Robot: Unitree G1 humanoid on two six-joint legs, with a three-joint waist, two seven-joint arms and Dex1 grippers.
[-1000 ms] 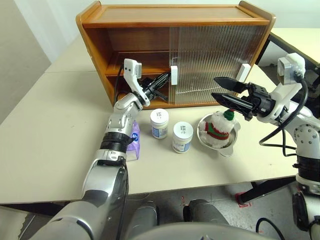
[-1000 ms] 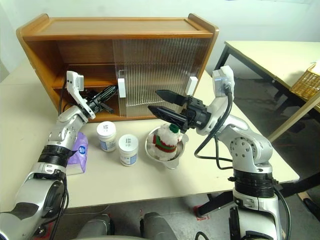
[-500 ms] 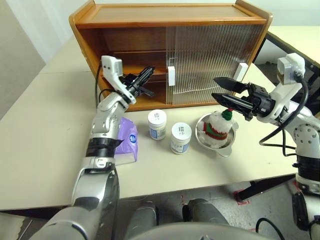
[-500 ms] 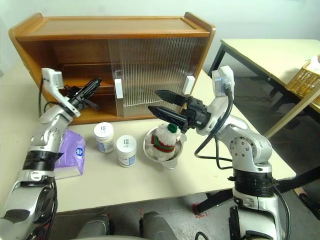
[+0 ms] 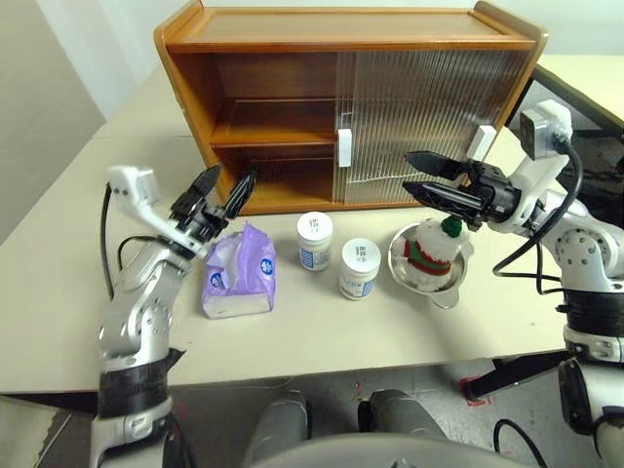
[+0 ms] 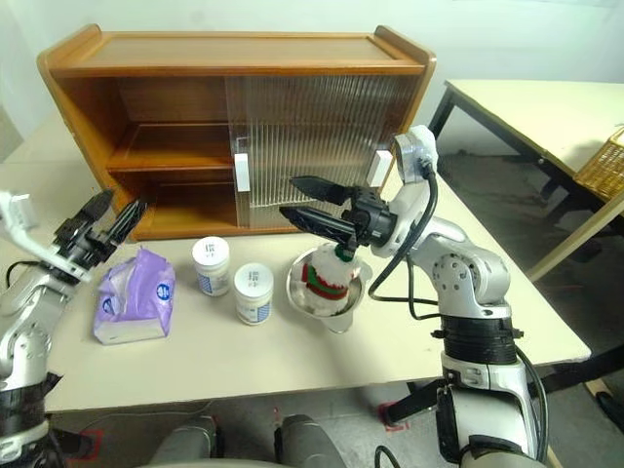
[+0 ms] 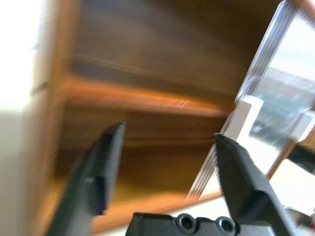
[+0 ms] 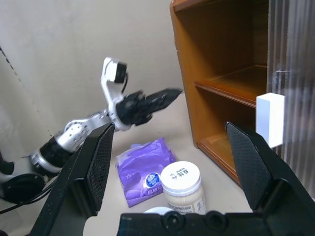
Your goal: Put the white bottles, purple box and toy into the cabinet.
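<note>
Pale matte counter [image 5: 322, 341] carries every item; none sits inside the cabinet [image 5: 346, 97].
Cabinet: glossy orange-brown wood, left half open showing one bare shelf, right half behind ribbed translucent doors with white block handles. Purple box [image 5: 239, 283]: soft crinkled pack, white tissue at its top, lying in front of the open half. Two squat white bottles [image 5: 314, 240] [image 5: 359, 267] stand just right of it, near each other. Fluffy toy [image 5: 426, 252] sits in a round steel bowl [image 5: 449, 289], lower body hidden by the rim. Left gripper [image 5: 220, 192] hangs above the box, fingers spread, empty. Right gripper [image 5: 419, 177] hovers over the toy, fingers released, empty. Left wrist view is motion-blurred.
</note>
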